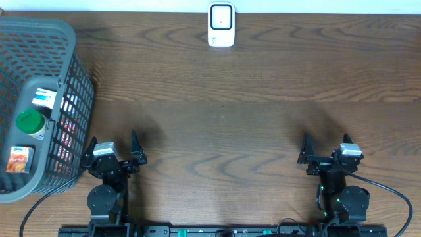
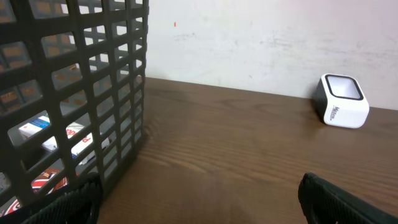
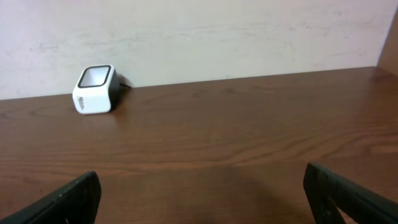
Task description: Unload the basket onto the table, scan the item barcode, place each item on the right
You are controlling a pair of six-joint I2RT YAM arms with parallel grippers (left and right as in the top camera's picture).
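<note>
Items: several small packaged goods lie inside a grey plastic mesh basket (image 1: pixel 80 108) at the left edge of the dark brown wooden table (image 1: pixel 217 118). Visible from above are a round green lid (image 1: pixel 29 121), a small blue-and-white box (image 1: pixel 44 98) and an orange packet (image 1: pixel 20 160). Red-and-white packets (image 2: pixel 53 180) show through the basket's side wall. No barcode can be made out on any of them.

Scanner: a white box-shaped barcode scanner with a black-framed window (image 1: pixel 221 24) stands at the far middle edge of the table, against a pale wall (image 3: pixel 199 31), well apart from the basket.

Left gripper (image 1: pixel 113 141): jaws spread wide, holding nothing, at the near edge just beside the basket's wall.

Right gripper (image 1: pixel 325 143): jaws likewise spread wide and unloaded, at the near right, over bare tabletop, well apart from scanner and basket.
</note>
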